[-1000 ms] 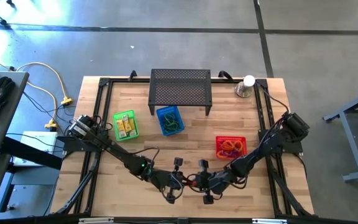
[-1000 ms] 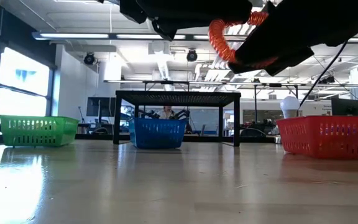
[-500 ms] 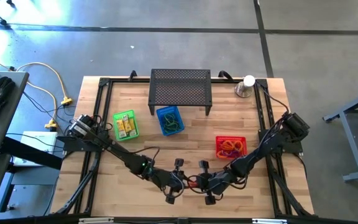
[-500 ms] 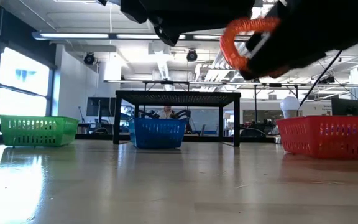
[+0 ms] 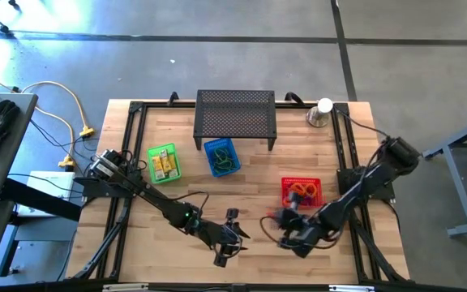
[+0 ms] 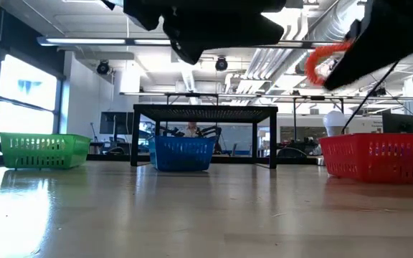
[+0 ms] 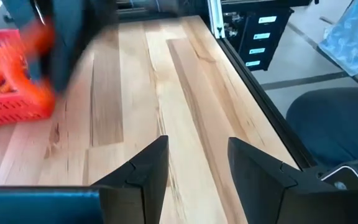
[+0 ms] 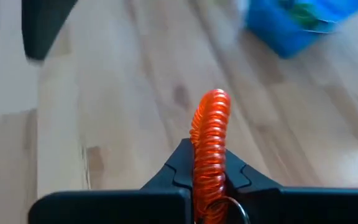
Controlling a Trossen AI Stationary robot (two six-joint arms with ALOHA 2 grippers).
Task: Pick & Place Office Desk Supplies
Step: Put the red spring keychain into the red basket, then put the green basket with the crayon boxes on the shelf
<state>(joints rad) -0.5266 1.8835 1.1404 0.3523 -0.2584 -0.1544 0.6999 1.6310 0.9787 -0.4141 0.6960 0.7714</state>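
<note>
An orange coiled loop, one of the desk supplies, is up in the air in my right gripper, which is shut on it just near-left of the red basket. In the low view the coil shows high above the tabletop. More orange loops lie in that basket. My left gripper hangs open over the near middle of the table, with nothing between its fingers. The green basket holds yellow packets. The blue basket holds green loops. My right gripper pinches one stretch of the orange coil between its two fingers. The fingers slant downward, coming from the table's right side. The rest of the loop arches out past the fingertips, lifted clear of the table.
A black perforated stand sits at the far middle, over the blue basket's far side. A silver cup with a white ball is at the far right corner. Black rails run along the table's sides. Bare wood lies between the arms.
The two grippers met over the near middle with the orange coil between them. My left gripper has let it go and stayed in place. My right gripper has swung toward the table's right, to the red basket, turning and carrying the coil with it.
</note>
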